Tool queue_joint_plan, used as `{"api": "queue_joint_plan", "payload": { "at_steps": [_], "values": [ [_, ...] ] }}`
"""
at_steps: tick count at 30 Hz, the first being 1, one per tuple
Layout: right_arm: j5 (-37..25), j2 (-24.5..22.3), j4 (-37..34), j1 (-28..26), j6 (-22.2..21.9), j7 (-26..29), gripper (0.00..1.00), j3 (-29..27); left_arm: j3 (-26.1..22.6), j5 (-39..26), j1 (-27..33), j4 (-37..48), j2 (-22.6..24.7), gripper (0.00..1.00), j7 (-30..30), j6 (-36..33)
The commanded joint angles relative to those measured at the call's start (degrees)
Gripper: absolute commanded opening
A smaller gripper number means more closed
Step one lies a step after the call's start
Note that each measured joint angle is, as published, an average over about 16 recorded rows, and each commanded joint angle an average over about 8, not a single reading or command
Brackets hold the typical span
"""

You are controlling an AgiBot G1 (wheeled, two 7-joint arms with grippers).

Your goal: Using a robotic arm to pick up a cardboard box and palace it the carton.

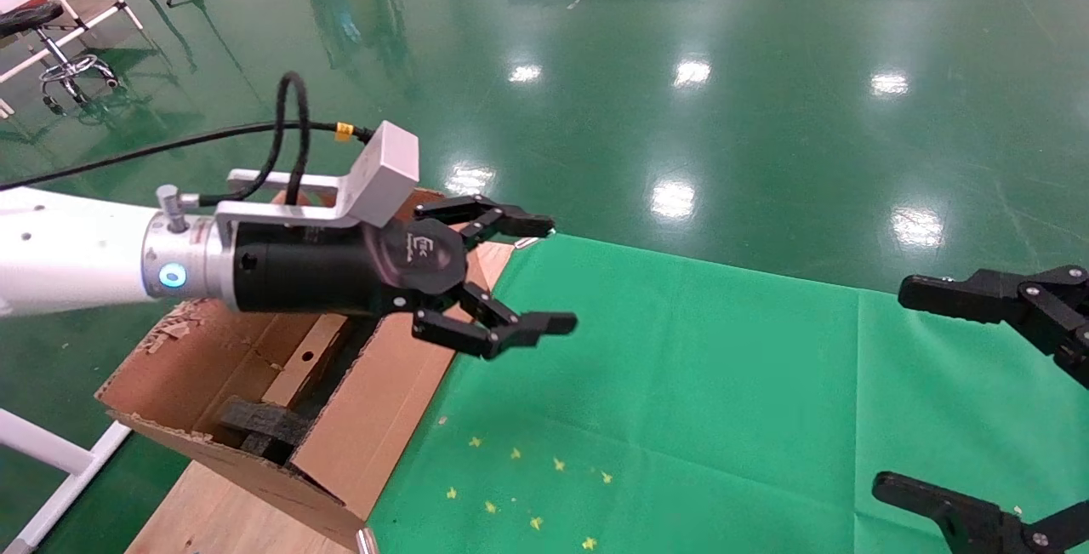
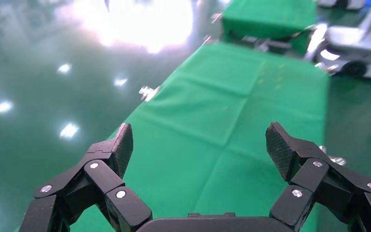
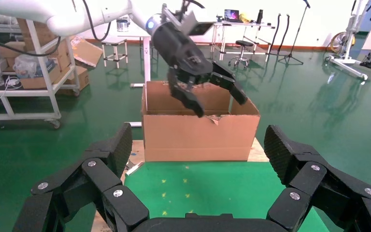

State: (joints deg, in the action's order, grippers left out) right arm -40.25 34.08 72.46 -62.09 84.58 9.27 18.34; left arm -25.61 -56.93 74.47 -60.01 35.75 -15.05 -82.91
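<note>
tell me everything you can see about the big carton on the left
The carton is a large brown corrugated cardboard box, open at the top, with ragged, torn flap edges. It sits at the left end of the green cloth, on bare wood. Inside lie black foam pieces and a long brown cardboard piece with a small round hole. The left gripper, open and empty, hangs above the carton's cloth-side edge; nothing visibly touches the carton from above.

Green cloth (image 1: pixel 681 384) bare ahead; carton (image 1: pixel 374 418) at the cloth's left end.
</note>
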Motion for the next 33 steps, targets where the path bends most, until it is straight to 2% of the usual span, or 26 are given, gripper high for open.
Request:
{"api": "queue_joint_plan", "payload": {
  "at_steps": [1,18,33],
  "values": [
    [0.0,0.0,0.0,0.0,0.0,0.0,1.0,0.0,1.11,1.75,-1.5,-1.57,-0.08,1.0,0.5,-0.32],
    [0.02,-0.01,-0.01,0.01,-0.01,-0.01,1.0,0.01,9.97,15.66,-13.43,-14.1,-0.75,1.0,4.4,-2.89],
    [0.03,-0.01,-0.01,0.01,-0.02,-0.01,1.0,0.01,10.15,15.95,-13.65,-14.26,-0.82,1.0,4.47,-2.96]
  ]
}}
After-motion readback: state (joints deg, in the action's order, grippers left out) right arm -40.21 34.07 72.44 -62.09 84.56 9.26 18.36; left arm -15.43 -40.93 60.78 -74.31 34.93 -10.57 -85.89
